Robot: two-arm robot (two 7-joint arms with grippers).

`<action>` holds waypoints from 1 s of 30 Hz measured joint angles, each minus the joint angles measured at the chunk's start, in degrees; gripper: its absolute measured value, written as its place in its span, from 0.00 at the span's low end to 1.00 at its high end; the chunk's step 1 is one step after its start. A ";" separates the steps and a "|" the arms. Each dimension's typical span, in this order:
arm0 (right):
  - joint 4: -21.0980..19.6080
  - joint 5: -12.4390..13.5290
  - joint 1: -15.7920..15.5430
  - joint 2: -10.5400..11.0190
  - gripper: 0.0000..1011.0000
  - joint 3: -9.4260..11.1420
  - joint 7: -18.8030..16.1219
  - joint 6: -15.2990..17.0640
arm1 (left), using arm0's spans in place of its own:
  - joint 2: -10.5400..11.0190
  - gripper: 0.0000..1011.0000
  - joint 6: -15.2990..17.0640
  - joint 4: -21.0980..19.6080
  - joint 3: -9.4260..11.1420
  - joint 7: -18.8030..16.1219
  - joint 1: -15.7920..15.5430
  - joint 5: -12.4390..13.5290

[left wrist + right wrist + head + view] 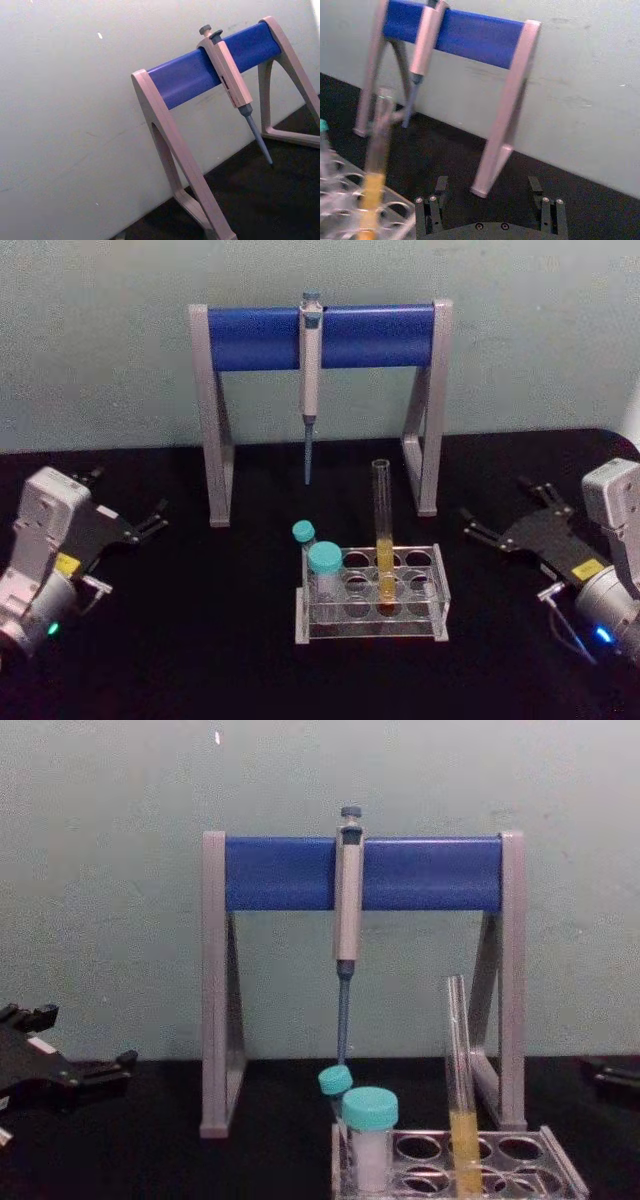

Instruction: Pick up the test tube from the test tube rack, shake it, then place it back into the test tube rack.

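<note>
Test tube: the test tube (382, 530) is standing upright in a middle hole of the test tube rack (400, 630), near the centre of the black bench (200, 640). Its yellow-orange liquid is sitting in the lower part and its mouth is uncapped.

Right pincer: your right pincer (495, 508) is moving low over the bench, well to the right of the rack. Its jaws are spread wide and holding nothing.

Left pincer: your left pincer (128, 492) is sitting far to the left, empty, with its jaws also looking spread.

Spill risk: with no cap on the tube, a hard or tilted shake is likely to throw liquid out of the top.

Glass risk: the tube is thin and slippery, so squeezing too hard is risking a crack, and squeezing too lightly is risking a drop.

Rack risk: the clear rack looks light (nothing is pinning it down). Lifting the tube off-vertical is likely to snag the hole and drag the rack along.

Return risk: the holes are packed close together, so you are risking a miss on the rim or the wrong hole when lowering the tube.

Neighbours: a teal-capped vial (325, 560) is standing in the rack's left end, near the tube, with a smaller one (303, 531) just behind it.

Behind: a pipette (311, 370) is hanging from the blue-barred pipette stand (380, 337), whose right leg is rising just beyond the tube. You are going to need a compact shake.
</note>
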State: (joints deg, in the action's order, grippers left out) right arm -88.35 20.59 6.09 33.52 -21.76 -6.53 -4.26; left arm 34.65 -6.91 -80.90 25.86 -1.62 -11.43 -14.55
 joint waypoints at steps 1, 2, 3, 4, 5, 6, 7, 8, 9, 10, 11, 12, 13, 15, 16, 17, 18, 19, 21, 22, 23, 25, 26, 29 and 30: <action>-0.32 0.53 -0.22 -0.08 0.99 0.12 -0.56 0.14 | 0.00 1.00 0.00 0.00 0.00 0.00 0.00 0.00; -0.64 1.08 -0.40 -0.13 0.99 0.25 -1.11 0.33 | 0.00 1.00 0.00 0.00 0.00 0.00 0.00 0.00; -1.00 1.58 -0.58 -0.18 0.99 0.37 -1.70 0.51 | 0.00 1.00 0.00 0.00 0.00 0.00 0.00 0.00; -1.57 2.58 -0.85 -0.30 0.99 0.58 -2.89 0.90 | 0.00 1.00 0.00 0.00 0.00 0.00 0.00 0.00; -1.79 3.15 -0.95 -0.35 0.99 0.66 -3.53 1.14 | 0.00 1.00 0.00 0.00 0.00 0.00 0.00 0.00; -2.14 4.14 -1.11 -0.49 0.99 0.83 -4.69 1.63 | 0.00 1.00 0.00 0.00 0.00 0.00 0.00 0.00; -2.30 4.68 -1.15 -0.53 0.99 0.87 -5.46 1.94 | 0.00 1.00 0.00 0.00 0.00 0.00 0.00 0.00; -2.44 5.23 -1.17 -0.57 0.99 0.91 -6.20 2.27 | 0.00 1.00 0.00 0.00 0.00 0.00 0.00 0.00; -2.55 5.71 -1.17 -0.63 0.99 0.94 -6.89 2.57 | 0.00 1.00 0.00 0.00 0.00 0.00 0.00 0.00; -2.79 6.98 -1.07 -0.76 0.99 0.95 -9.02 3.61 | 0.00 1.00 0.00 0.00 0.00 0.00 0.00 0.00; -2.79 6.98 -1.07 -0.76 0.99 0.95 -9.02 3.61 | 0.00 1.00 0.00 0.00 0.00 0.00 0.00 0.00; -2.86 7.54 -0.88 -0.82 0.99 0.88 -10.32 4.22 | 0.00 1.00 0.00 0.00 0.00 0.00 0.00 0.00; -2.86 7.79 -0.75 -0.85 0.99 0.81 -11.00 4.53 | 0.00 1.00 0.00 0.00 0.00 0.00 0.00 0.00; -2.89 8.13 -0.54 -0.88 0.99 0.66 -12.06 5.03 | 0.00 1.00 0.00 0.00 0.00 0.00 0.00 0.00; -2.93 8.43 -0.30 -0.92 0.99 0.52 -13.27 5.56 | 0.00 1.00 0.00 0.00 0.00 0.00 0.00 0.00; -2.94 8.58 -0.18 -0.94 0.99 0.45 -13.83 5.80 | 0.00 1.00 0.00 0.00 0.00 0.00 0.00 0.00; -2.94 8.73 -0.03 -0.96 0.99 0.36 -14.44 6.03 | 0.00 1.00 0.00 0.00 0.00 0.00 0.00 0.00; -2.93 9.14 0.29 -1.04 0.99 0.23 -15.78 6.47 | 0.00 1.00 0.00 0.00 0.00 0.00 0.00 0.00; -2.77 9.52 0.81 -1.23 0.99 -0.02 -17.59 7.03 | 0.00 1.00 0.00 0.00 0.00 0.00 0.00 0.00; -2.77 9.52 0.81 -1.23 0.99 -0.02 -17.59 7.03 | 0.00 1.00 0.00 0.00 0.00 0.00 0.00 0.00; -2.64 9.57 1.00 -1.30 0.99 -0.10 -18.07 7.17 | 0.00 1.00 0.00 0.00 0.00 0.00 0.00 0.00; -2.03 9.57 1.89 -1.72 0.99 -0.52 -19.70 7.76 | 0.00 1.00 0.00 0.00 0.00 0.00 0.00 0.00; -1.82 9.57 2.15 -1.85 0.99 -0.64 -20.00 7.93 | 0.00 1.00 0.00 0.00 0.00 0.00 0.00 0.00; -0.57 9.54 3.31 -2.47 0.99 -1.21 -20.95 8.57 | 0.00 1.00 0.00 0.00 0.00 0.00 0.00 0.00; -0.31 9.53 3.58 -2.60 0.99 -1.33 -21.07 8.69 | 0.00 1.00 0.00 0.00 0.00 0.00 0.00 0.00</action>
State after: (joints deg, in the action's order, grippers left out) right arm -88.66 30.12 9.67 30.92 -23.09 -27.60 4.43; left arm 34.65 -6.91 -80.90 25.86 -1.62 -11.43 -14.55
